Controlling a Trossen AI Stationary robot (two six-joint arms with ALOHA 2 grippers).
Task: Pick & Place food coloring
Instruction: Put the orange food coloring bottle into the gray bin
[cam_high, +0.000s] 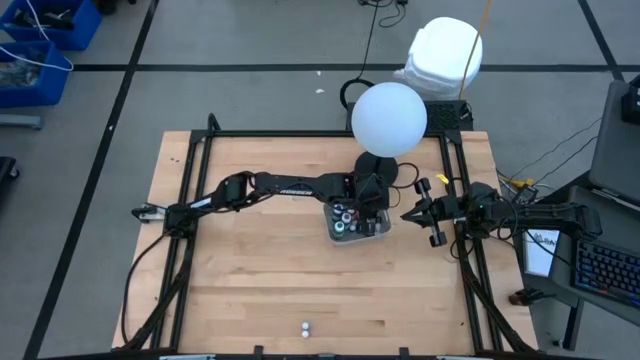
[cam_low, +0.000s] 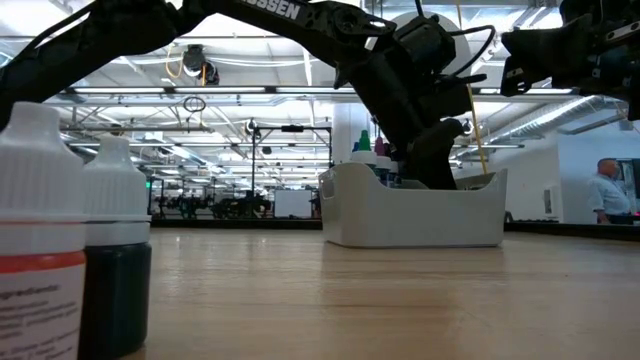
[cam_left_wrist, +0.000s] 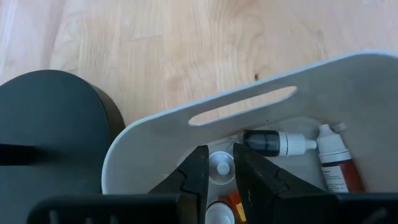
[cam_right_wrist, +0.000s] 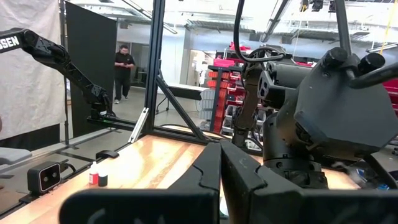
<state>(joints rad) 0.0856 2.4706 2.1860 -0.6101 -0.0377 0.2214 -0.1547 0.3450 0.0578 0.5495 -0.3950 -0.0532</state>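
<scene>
Food coloring bottles (cam_high: 349, 218), small with white caps and dark, red or orange bodies, lie packed inside the pale grey rectangular plastic tray (cam_high: 332, 229) just right of the table's centre. In the left wrist view one dark bottle with a white nozzle (cam_left_wrist: 273, 142) lies on its side beside a red-brown labelled bottle (cam_left_wrist: 336, 168), and a white cap with a round dimple (cam_left_wrist: 220, 167) stands upright between the fingers. The left gripper (cam_left_wrist: 217, 171) reaches down into the tray from its 9 o'clock side; its two dark fingers are parted only narrowly, one on each side of that white cap, and whether they touch it cannot be told. Two more little bottles (cam_high: 304, 327), one red-banded and one dark green, both white-capped, stand touching at the 6 o'clock edge of the light wooden table (cam_high: 260, 270), well apart from the tray. The right gripper (cam_high: 425, 211) hangs at the tray's 3 o'clock, off the table surface, its fingers nearly pressed together on nothing.
</scene>
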